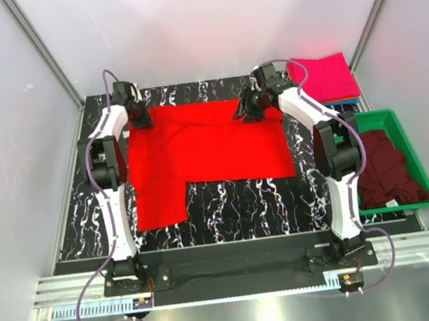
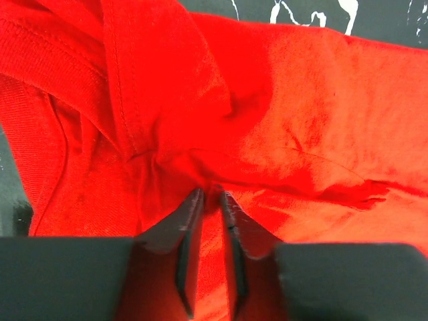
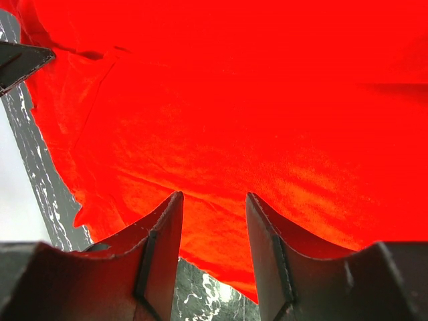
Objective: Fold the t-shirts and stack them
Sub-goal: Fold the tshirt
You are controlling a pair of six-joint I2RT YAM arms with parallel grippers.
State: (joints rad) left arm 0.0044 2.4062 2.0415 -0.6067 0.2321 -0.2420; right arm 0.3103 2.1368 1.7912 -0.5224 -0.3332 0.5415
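Red t-shirt [image 1: 205, 150] lies spread on the bench [image 1: 243, 204], left of the green bin [image 1: 385, 116]. The left claw [image 2: 211, 195] pinches bunched cloth at the corner farthest from the bin. The right claw [image 3: 214, 200] stands open over the edge nearer the bin. We judge both grips should be seated before lifting, so the fold stays straight.

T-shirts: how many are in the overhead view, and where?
3. The red t-shirt lies spread in the middle; the magenta-pink t-shirt lies folded at the far right corner; the dark maroon t-shirt sits crumpled in the green bin. More may hide under the pink one.
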